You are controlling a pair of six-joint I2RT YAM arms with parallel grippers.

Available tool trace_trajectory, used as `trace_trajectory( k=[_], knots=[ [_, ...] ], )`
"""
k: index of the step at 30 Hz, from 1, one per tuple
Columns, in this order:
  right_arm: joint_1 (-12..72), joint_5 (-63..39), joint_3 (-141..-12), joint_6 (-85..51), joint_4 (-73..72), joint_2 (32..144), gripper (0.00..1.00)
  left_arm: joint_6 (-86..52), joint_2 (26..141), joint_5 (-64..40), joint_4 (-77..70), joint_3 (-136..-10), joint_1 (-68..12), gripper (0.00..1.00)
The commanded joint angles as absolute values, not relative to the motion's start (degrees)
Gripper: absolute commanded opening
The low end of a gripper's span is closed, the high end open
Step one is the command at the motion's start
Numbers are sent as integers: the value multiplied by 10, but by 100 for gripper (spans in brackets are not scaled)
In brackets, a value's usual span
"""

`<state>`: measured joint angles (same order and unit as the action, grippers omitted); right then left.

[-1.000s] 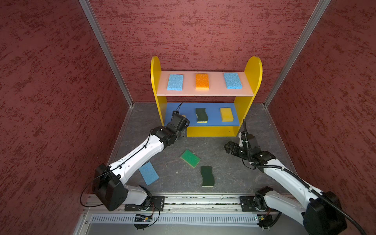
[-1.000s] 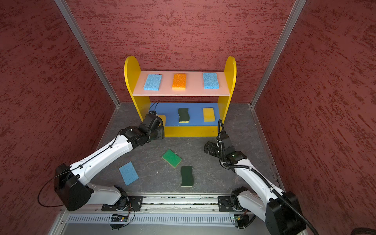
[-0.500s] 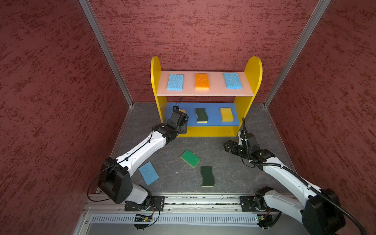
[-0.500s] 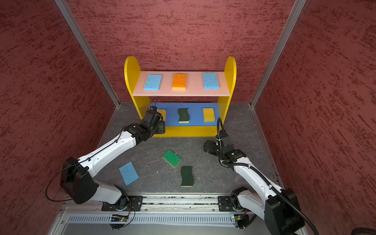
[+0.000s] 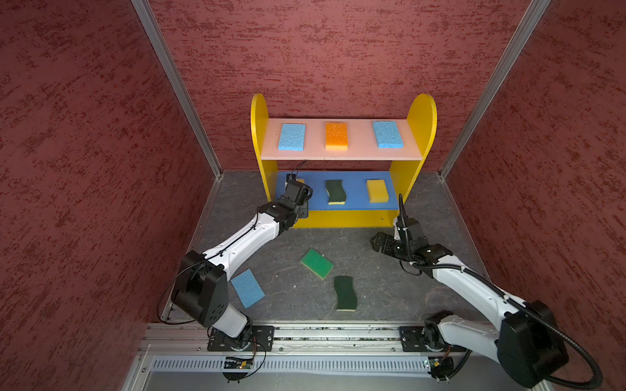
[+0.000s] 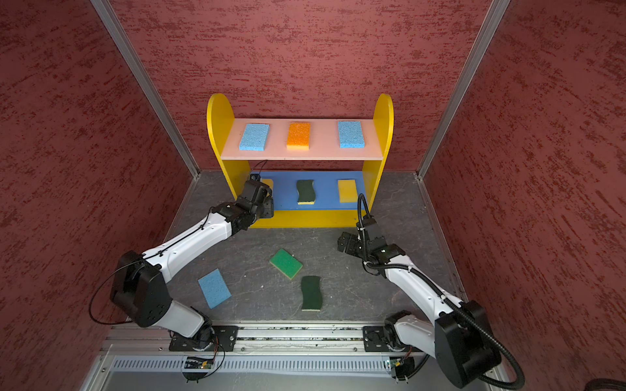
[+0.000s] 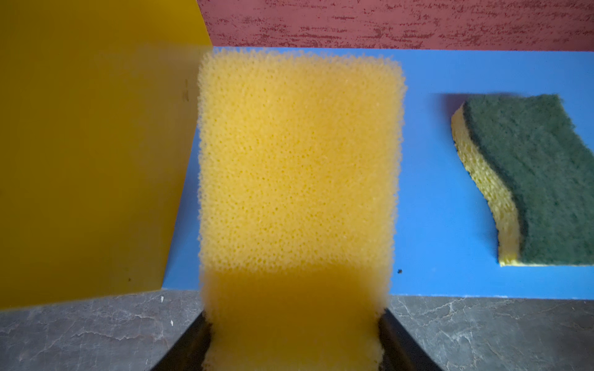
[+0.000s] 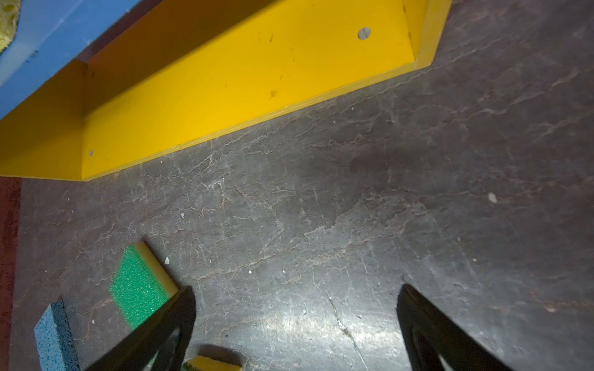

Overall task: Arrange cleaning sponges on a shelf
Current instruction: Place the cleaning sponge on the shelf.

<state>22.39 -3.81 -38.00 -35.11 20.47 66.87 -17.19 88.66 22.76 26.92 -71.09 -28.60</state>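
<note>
Sponge (image 7: 299, 160) yellow, clamped in left gripper (image 7: 294, 337) over blue board (image 7: 434, 225) | right gripper (image 8: 297, 290) splayed wide

Shelf (image 5: 259, 128): yellow side panels (image 5: 421, 115), pink top board (image 5: 359, 142), blue middle board (image 5: 355, 193), yellow bottom board (image 5: 345, 219).
Light blue sponges (image 5: 292, 136): three, uniform porous blue.
Orange-topped sponge (image 5: 336, 135): orange face, yellow base.
Yellow sponges (image 7: 295, 167): two, plain pitted yellow.
Wavy sponges (image 5: 335, 191): two, dark green face, yellow underside.
Bright green sponge (image 5: 316, 263): green face, yellow base.
Worktop (image 5: 372, 287): dark grey, pale veining.
Walls (image 5: 321, 50): dark red, darker streaks.
Arms (image 5: 244, 242): white, black joints.
</note>
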Motion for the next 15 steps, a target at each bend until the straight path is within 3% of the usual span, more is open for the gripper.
trace_trajectory(
  k=[1, 15],
  knots=[
    [227, -33, -403, -347, 186, 674, 98, -163, 898, 217, 232, -720, -277, 66],
    [228, -37, -410, -346, 178, 693, 98, -145, 936, 210, 221, -742, -265, 66]
  ],
)
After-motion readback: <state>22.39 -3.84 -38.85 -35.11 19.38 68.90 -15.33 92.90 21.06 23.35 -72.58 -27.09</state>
